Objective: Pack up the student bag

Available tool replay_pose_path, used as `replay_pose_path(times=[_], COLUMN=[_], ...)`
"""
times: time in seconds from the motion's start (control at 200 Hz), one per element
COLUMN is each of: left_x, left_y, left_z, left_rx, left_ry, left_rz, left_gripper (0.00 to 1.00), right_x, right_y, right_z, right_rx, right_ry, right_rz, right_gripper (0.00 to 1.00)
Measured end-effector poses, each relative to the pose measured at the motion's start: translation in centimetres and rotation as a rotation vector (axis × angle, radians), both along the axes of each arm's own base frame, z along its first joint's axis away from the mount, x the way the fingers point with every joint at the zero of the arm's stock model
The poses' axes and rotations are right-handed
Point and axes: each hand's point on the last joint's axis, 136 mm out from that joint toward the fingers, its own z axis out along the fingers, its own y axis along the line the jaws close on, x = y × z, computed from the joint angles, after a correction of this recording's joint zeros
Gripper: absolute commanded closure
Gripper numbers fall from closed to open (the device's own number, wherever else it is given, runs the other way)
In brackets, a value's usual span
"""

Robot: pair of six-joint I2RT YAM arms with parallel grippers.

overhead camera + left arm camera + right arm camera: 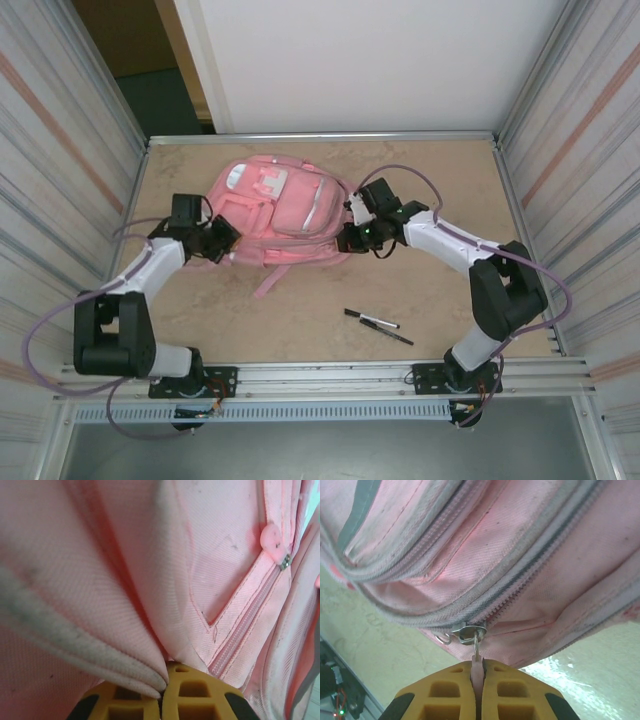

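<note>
The pink student bag [280, 215] lies flat on the table between my two arms. At its left edge my left gripper [222, 240] is shut. In the left wrist view its yellow fingers [200, 695] pinch a fold of pink fabric with grey-white piping [75, 640]. My right gripper [350, 238] is at the bag's right edge. It is shut on the pink pull tab [476, 672] of a metal zipper slider [470, 631]. That slider sits on a grey zipper track [520, 597], which stands parted just beyond it.
A black pen and a white one lie on the table in front of the bag, nearer the right arm. A loose pink strap [268, 282] trails toward me. Striped walls [60, 150] close in both sides.
</note>
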Motion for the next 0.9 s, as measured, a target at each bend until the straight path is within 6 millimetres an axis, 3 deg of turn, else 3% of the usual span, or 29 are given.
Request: replay_pose_path(times=[0.095, 0.19, 0.371, 0.461, 0.566, 0.762, 0.902], left_x=[1.4, 3.4, 9.1, 10.0, 8.4, 1.1, -1.3], left_y=[1.0, 1.5, 1.0, 0.3, -0.4, -1.0, -5.3], left_z=[-0.2, -0.1, 1.2, 2.0, 3.1, 3.2, 1.0], left_rx=[-0.001, 0.006, -0.002, -0.003, 0.015, 0.046, 0.014], left_ry=[0.011, 0.013, -0.041, -0.070, -0.072, -0.034, 0.022], left_rz=[0.015, 0.018, -0.024, -0.052, -0.082, -0.102, -0.190], left_gripper=[0.75, 0.71, 0.55, 0.45, 0.41, 0.43, 0.45], right_x=[-1.3, -2.4, -3.2, -2.9, -2.7, -2.9, -3.2], right_y=[1.6, 3.3, 6.5, 8.4, 10.4, 13.2, 14.6], right_z=[0.0, 0.2, 1.0, 0.6, -0.1, 0.1, -0.2], right_rx=[0.005, 0.012, 0.060, 0.086, 0.114, 0.169, 0.198], right_ry=[-0.015, -0.030, -0.068, -0.060, -0.049, -0.064, -0.055], right_rz=[0.048, 0.086, 0.120, 0.118, 0.110, 0.119, 0.141], right_gripper=[1.00, 1.00, 1.00, 1.00, 1.00, 1.00, 1.00])
